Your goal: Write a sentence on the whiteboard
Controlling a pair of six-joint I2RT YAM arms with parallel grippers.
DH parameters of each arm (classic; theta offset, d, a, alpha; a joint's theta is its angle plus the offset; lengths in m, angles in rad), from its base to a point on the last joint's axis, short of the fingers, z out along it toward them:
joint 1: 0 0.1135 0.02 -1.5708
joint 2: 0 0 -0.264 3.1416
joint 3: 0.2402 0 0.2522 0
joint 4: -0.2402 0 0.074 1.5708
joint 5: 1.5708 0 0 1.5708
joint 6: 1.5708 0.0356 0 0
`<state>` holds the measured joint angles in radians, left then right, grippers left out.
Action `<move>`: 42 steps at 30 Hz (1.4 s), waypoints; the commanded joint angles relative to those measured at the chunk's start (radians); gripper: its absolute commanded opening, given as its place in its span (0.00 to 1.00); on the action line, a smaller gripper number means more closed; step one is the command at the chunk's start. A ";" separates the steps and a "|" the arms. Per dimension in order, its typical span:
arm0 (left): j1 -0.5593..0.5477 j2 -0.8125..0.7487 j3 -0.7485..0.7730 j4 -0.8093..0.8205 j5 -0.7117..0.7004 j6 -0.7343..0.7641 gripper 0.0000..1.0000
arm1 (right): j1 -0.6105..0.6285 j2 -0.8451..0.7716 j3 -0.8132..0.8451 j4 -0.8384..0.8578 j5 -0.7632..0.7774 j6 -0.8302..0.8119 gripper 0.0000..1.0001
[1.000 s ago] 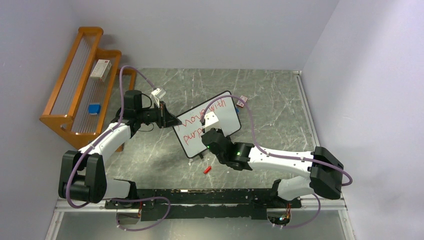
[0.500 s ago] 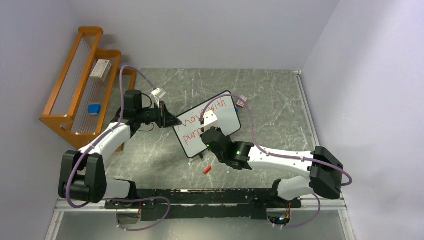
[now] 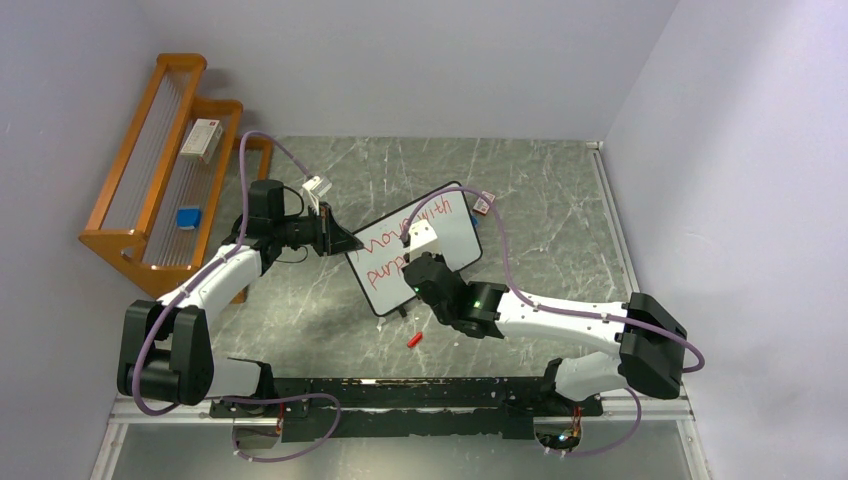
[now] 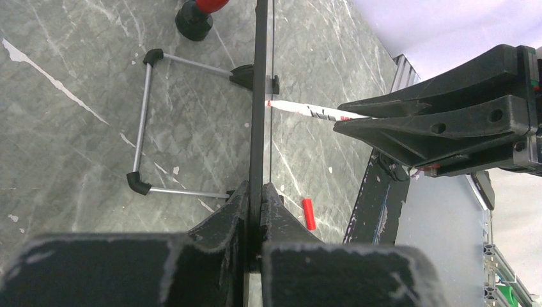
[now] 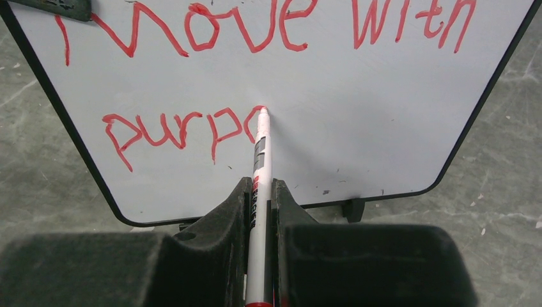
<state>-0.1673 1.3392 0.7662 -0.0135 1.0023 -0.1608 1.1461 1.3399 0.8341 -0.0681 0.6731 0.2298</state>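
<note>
The whiteboard (image 3: pixel 455 232) stands tilted mid-table, with "Move with" and "purpo" written on it in red (image 5: pixel 185 128). My left gripper (image 3: pixel 350 243) is shut on the board's left edge; in the left wrist view the black frame (image 4: pixel 259 96) runs straight between the closed fingers (image 4: pixel 255 188). My right gripper (image 3: pixel 408 268) is shut on a white marker (image 5: pixel 261 147) with a red tip. That tip touches the board at the end of "purpo". The marker (image 4: pixel 307 110) also shows in the left wrist view, its tip against the board face.
A red marker cap (image 3: pixel 414 339) lies on the table in front of the board. The board's wire stand (image 4: pixel 144 121) rests behind it. A wooden rack (image 3: pixel 150 190) at the far left holds a white box (image 3: pixel 201 140) and a blue item (image 3: pixel 188 217). A small pink object (image 3: pixel 485 203) lies by the board's far corner.
My right gripper has shifted slightly to the right along the board with the marker. The left arm and the board have stayed put.
</note>
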 commanded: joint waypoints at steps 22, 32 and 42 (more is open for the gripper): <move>-0.012 0.037 -0.016 -0.098 -0.071 0.041 0.05 | -0.007 -0.027 -0.038 -0.057 -0.021 0.085 0.00; -0.012 0.037 -0.015 -0.100 -0.070 0.043 0.05 | 0.009 -0.019 -0.029 -0.049 -0.044 0.084 0.00; -0.012 0.037 -0.015 -0.098 -0.070 0.041 0.05 | 0.018 -0.014 -0.023 -0.054 -0.050 0.082 0.00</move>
<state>-0.1673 1.3392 0.7662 -0.0139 1.0031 -0.1608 1.1587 1.3247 0.8112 -0.1253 0.6262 0.2958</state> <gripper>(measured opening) 0.083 0.140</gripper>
